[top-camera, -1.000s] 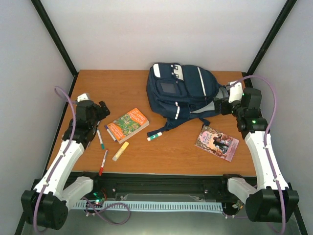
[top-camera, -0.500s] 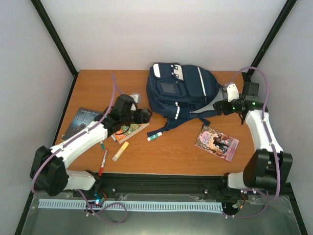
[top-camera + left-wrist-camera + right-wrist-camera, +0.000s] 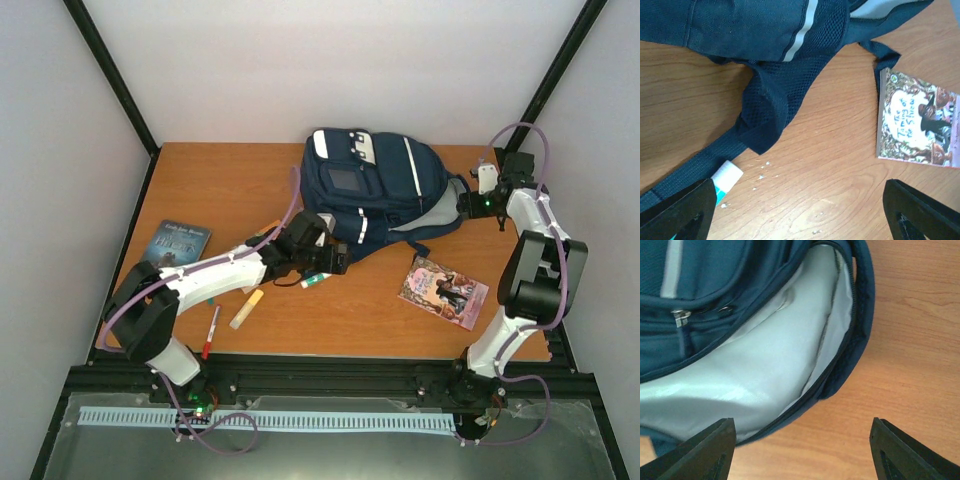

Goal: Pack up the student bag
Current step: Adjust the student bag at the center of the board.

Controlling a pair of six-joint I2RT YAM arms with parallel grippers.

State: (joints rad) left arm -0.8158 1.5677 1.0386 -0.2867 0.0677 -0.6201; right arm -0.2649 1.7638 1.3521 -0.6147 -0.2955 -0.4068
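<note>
Toward the far middle of the table (image 3: 200,190), the student bag (image 3: 375,190) lay front-up, its main compartment gaping to the right so that the pale lining (image 3: 765,370) showed. The right gripper (image 3: 800,440) hovered over that mouth, fingers spread wide and empty, probably placed there to hold the rim open. The left gripper (image 3: 800,210), also spread wide and holding nothing, hung beside the bag's mesh strap (image 3: 770,110), near a white-capped marker (image 3: 727,175) and 1 paperback (image 3: 917,122), likely choosing something to pack.
</note>
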